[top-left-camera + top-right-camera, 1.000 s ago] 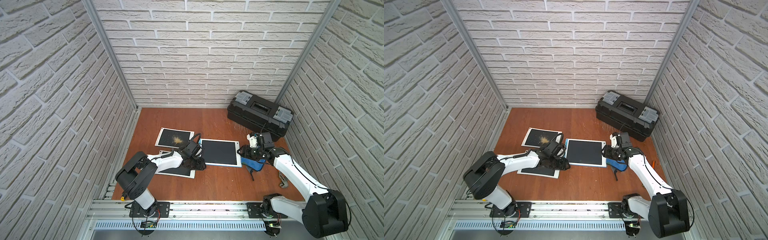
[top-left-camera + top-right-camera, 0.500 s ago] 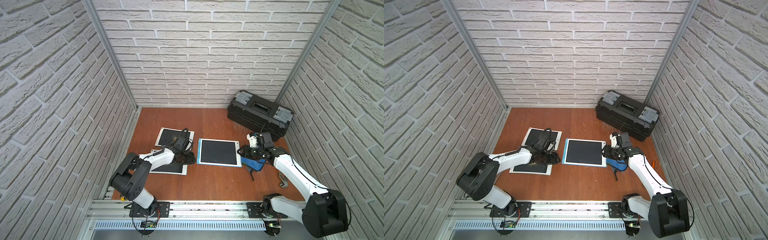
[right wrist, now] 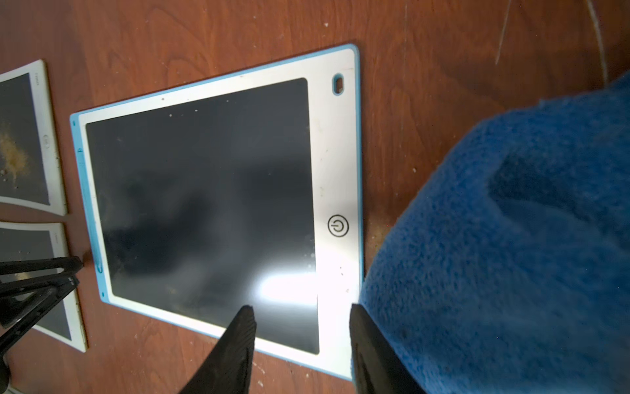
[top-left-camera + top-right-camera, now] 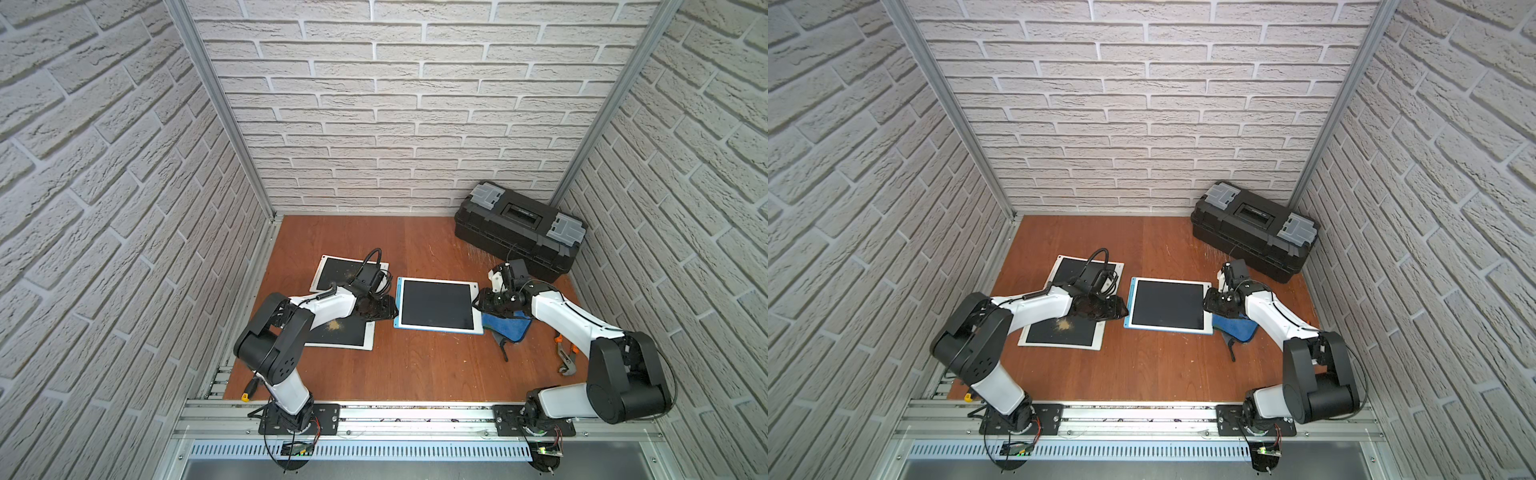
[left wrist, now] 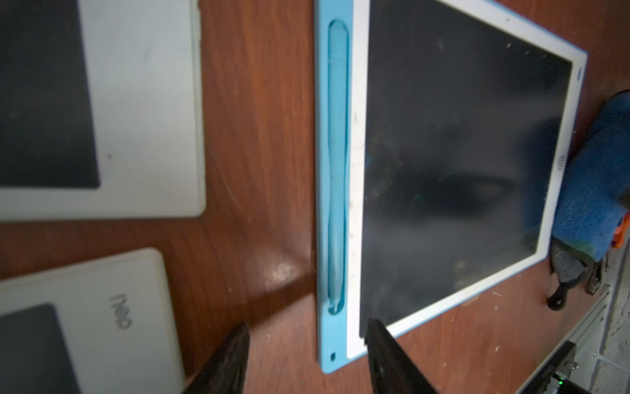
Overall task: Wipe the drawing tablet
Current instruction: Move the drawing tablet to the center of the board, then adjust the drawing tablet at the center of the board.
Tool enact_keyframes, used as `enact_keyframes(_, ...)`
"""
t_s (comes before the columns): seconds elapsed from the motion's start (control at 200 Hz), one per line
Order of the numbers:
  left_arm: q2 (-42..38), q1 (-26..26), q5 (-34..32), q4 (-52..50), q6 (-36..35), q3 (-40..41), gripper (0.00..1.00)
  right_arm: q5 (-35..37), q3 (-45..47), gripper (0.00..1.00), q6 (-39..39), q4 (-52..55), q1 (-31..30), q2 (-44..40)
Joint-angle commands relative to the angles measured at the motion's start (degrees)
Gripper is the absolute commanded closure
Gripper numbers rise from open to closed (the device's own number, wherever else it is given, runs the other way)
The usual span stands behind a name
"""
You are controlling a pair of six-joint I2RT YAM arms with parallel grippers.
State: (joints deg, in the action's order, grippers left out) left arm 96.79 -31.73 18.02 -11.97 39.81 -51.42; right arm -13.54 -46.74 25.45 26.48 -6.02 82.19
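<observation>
You see black toolbox (image 4: 519, 230), grey latches, lid shut, in far right corner of surface (image 4: 415, 374). Orange-handled pliers (image 4: 566, 358) lie flat near right edge. Small yellow-tipped tool (image 4: 248, 390) sits at near left corner; you can't tell its kind.

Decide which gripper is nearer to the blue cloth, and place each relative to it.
Right. The right gripper is directly beside the blue cloth. The left gripper is at the opposite edge of the blue-framed drawing tablet, with the whole tablet between.
</observation>
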Motion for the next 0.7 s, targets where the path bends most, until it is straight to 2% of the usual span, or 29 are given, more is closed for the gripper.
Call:
enact_keyframes(0.0, 2.5, 1.4, 1.3, 3.6, 0.9, -1.2, 0.42, 0.3, -2.5, 0.53, 1.7, -3.4, 0.2, 2.7)
enact_keyframes(0.2, 6.5, 2.3, 2.7, 5.2, 0.7, -2.5, 0.41, 5.3, -4.5, 0.54, 2.3, -0.7, 0.4, 8.8)
enact_keyframes(0.41, 8.7, 2.5, 3.5, 5.8, 0.8, -2.8, 0.41, 6.9, -3.7, 0.54, 2.1, -0.1, 0.6, 10.0)
enact_keyframes(0.695, 11.1, 2.7, 6.7, 9.7, 2.2, -1.1, 0.43, 0.6, -1.2, 0.55, 2.4, -4.3, 0.6, 13.1)
